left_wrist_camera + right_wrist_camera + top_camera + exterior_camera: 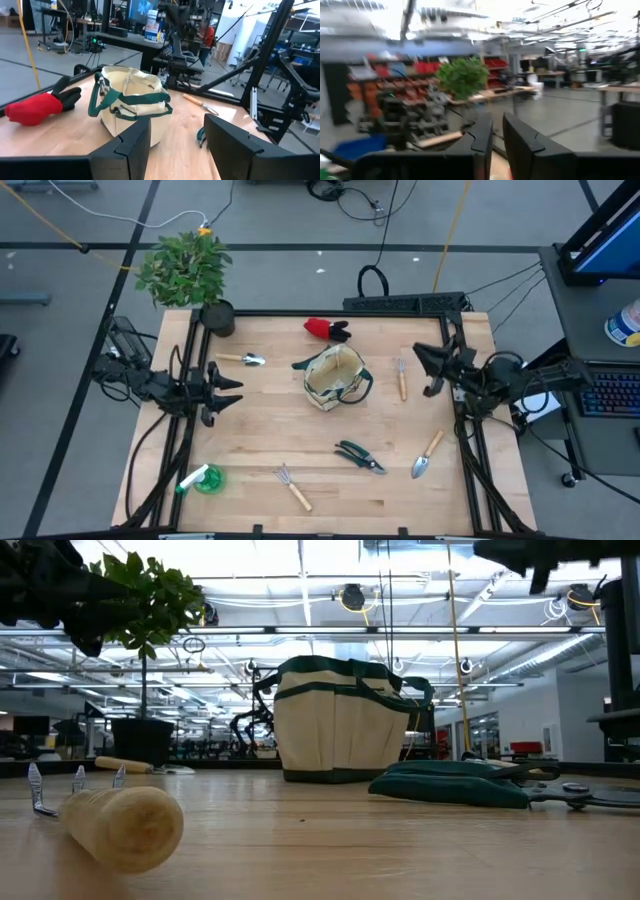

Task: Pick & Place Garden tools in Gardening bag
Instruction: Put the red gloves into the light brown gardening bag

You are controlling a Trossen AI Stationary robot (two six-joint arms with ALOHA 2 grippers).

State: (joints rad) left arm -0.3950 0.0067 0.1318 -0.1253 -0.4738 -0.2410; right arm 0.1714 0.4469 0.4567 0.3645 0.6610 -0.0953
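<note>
Several tools lay scattered around the bag (pixel 336 377) at frame centre, none inside yet as far as could be seen: gloves (pixel 326 329) above it, shears (pixel 358 455) below. Left gripper (pixel 226 388) waited with fingers apart, empty. Right gripper (pixel 424 362) showed only a narrow gap. Pale wooden desk (pixel 260 435); workshop beyond.

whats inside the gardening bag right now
From above, the gardening bag shows only its pale canvas lining and green handles; no tool is visible in it. The bottom and the side pockets are partly shaded and covered by the handles, so something small there could not be seen.
</note>
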